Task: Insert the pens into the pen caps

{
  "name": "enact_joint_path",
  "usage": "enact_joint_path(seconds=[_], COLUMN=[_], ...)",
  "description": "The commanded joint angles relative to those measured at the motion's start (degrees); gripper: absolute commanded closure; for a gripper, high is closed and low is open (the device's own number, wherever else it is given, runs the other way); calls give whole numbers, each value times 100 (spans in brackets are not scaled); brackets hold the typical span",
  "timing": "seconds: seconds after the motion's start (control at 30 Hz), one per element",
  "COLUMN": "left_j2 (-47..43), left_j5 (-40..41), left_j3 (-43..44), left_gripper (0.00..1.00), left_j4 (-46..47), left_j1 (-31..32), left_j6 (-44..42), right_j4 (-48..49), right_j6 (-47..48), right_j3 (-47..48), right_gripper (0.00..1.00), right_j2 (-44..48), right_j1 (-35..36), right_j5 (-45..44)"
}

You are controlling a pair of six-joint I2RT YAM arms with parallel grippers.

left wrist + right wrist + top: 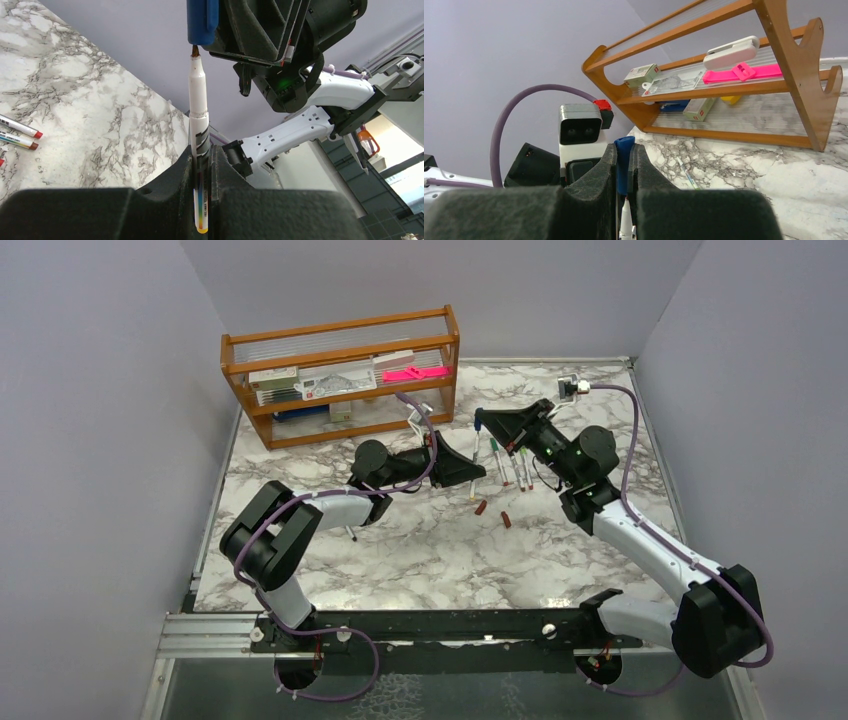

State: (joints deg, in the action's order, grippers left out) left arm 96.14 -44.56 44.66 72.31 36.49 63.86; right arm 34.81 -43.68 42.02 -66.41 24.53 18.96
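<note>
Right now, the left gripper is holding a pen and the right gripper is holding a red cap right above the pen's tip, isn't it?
Not quite: the cap is blue, not red. The left wrist view shows this, and so does the right wrist view. The rest is right: the left gripper holds the pen, and the right gripper holds the cap right above the pen's tip.

Pen (198, 95), between the left jaws: smooth white plastic barrel with a slight sheen; dark fibrous tip.
Blue cap (202, 20), between the right jaws: smooth blue plastic, semi-gloss.
Left gripper (201, 150): matt black plastic, finely grained.
Right gripper (625, 150): matt black plastic, grainy finish.
Table top (420, 550), below both jaws: marble-patterned, smooth, faintly glossy.
Rack (340, 350), beyond the jaws: varnished wood; ribbed clear plastic shelves.
Arm shell (295, 132), behind the right jaws: glossy white plastic.
</note>
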Motion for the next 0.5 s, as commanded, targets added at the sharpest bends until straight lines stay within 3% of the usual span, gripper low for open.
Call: enact_joint_path(seconds=[0.0, 0.47], left_j2=[-121, -178], left_j5=[-35, -13], left_j3=[139, 152], left_gripper=[100, 100], left_j4=[109, 114], left_j1=[25, 29], left_j6=[-75, -145], right_j4=[202, 130], right_j6=[30, 92], right_j3=[-53, -173], right_gripper=[99, 99], right_j2=[111, 181], right_j1=[-10, -10], right_j5=[143, 93])
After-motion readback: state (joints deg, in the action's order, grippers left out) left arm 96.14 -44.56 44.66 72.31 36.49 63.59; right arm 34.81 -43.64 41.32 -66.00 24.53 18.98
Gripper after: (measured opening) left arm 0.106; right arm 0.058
